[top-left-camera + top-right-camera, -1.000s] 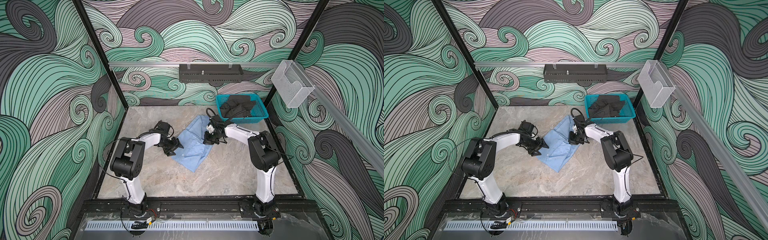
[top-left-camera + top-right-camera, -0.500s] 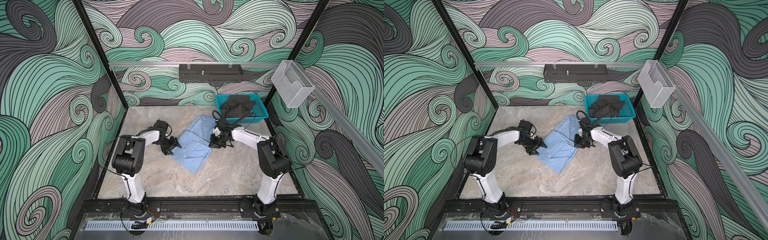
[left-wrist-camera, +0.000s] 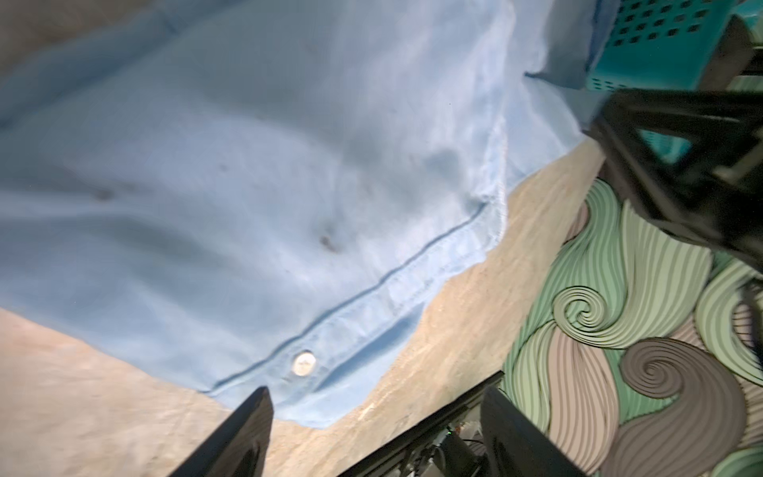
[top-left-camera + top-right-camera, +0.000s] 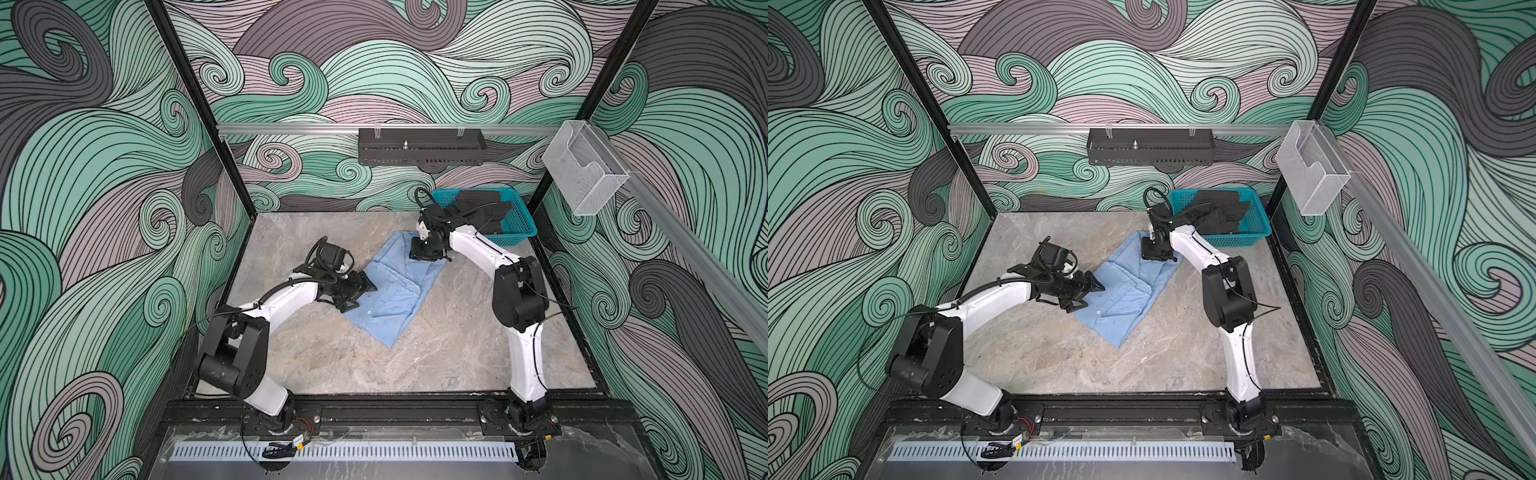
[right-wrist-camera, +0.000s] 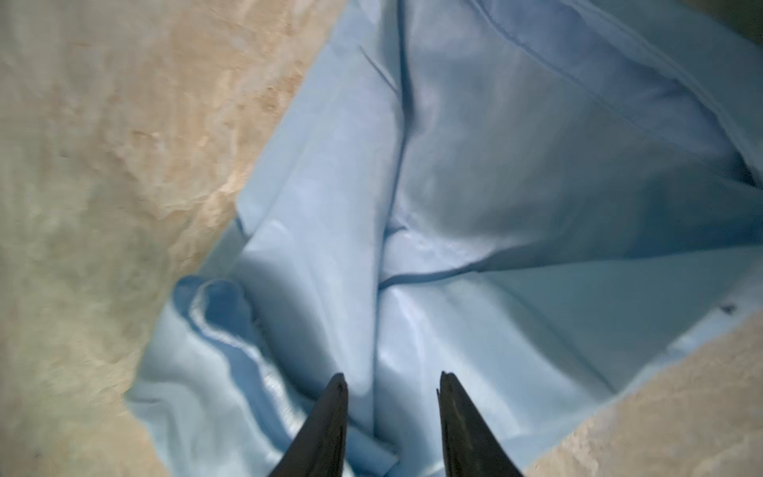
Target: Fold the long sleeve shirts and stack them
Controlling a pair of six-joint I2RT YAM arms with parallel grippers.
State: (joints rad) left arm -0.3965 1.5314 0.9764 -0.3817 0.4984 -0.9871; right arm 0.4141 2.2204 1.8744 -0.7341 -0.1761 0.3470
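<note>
Marble tabletop (image 4: 457,353) bears the light blue shirt (image 4: 395,291) near the teal basket (image 4: 521,224) — I hold the left gripper (image 4: 361,296) wide open and empty at the shirt's edge away from that basket, and the right gripper (image 4: 419,255) part-open and empty at the end nearest it — readying, I judge, a fold.

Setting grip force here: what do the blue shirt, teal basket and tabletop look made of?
Blue shirt: thin woven cloth, probably cotton, matte; stitched hems and soft creases show.
Teal basket: moulded plastic, judging by its perforated mesh wall.
Tabletop: matte grey-beige marble veining; real stone or printed laminate, I cannot tell.
</note>
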